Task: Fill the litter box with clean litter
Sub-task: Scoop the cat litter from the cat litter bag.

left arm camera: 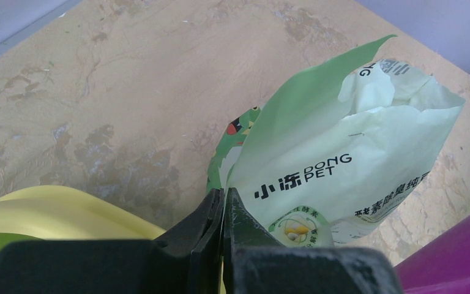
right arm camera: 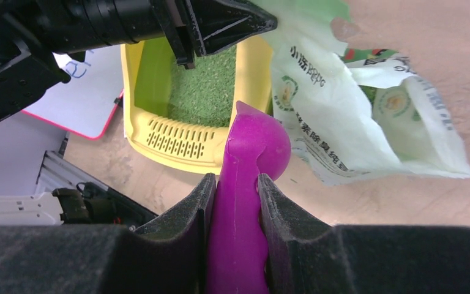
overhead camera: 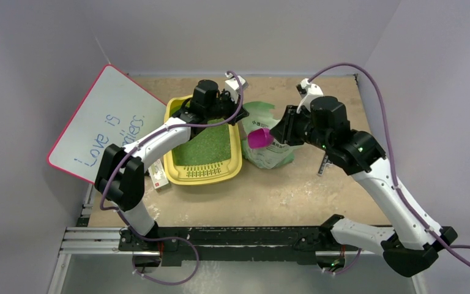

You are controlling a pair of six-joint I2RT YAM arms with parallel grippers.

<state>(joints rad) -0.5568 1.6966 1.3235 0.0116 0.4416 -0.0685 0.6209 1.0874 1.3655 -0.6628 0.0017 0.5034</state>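
The yellow litter box lies left of centre, and green clean litter covers its floor. In the right wrist view the litter box shows its slotted grate and the litter behind it. A pale green bag stands just right of the box with its mouth up. My left gripper is shut on the bag's upper edge, above the box's far right corner. My right gripper is shut on the handle of a purple scoop. The scoop hangs over the bag.
A white board with a pink edge and blue writing leans at the left, close to the box. A small white packet lies by the box's near left corner. The tabletop shows pale dusty stains.
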